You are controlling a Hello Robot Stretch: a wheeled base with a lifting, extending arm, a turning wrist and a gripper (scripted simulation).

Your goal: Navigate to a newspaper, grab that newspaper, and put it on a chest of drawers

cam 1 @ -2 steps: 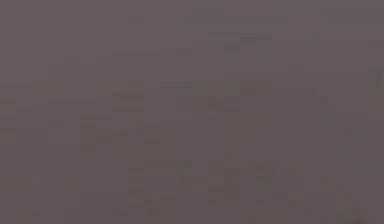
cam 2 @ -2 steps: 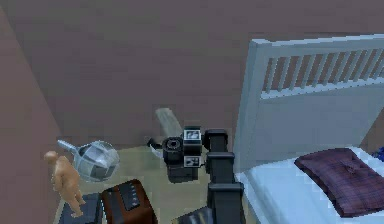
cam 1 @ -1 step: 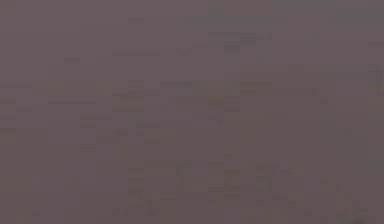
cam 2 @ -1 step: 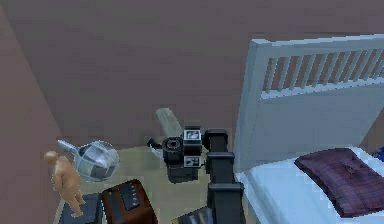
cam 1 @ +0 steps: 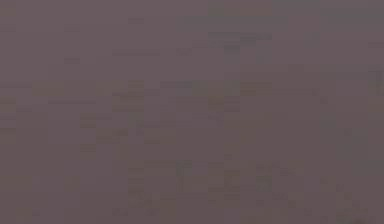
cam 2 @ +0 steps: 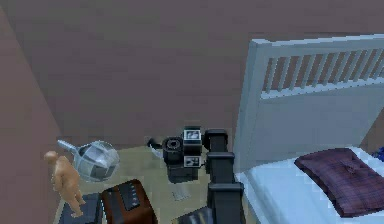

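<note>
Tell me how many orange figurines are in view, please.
1. The orange figurine stands at the arm side view's lower left, on a dark, flat object. The arm may hide others.

The robot's arm [cam 2: 226, 186] is a dark, nearly black square bar made of stepped, box-like sections, each a little narrower than the one below it. At its far end sit two small white squares [cam 2: 192, 134] printed with black marks. Beside them the tool [cam 2: 156, 147] has a dark, compact body and two thin dark fingers [cam 2: 153, 144].
</note>
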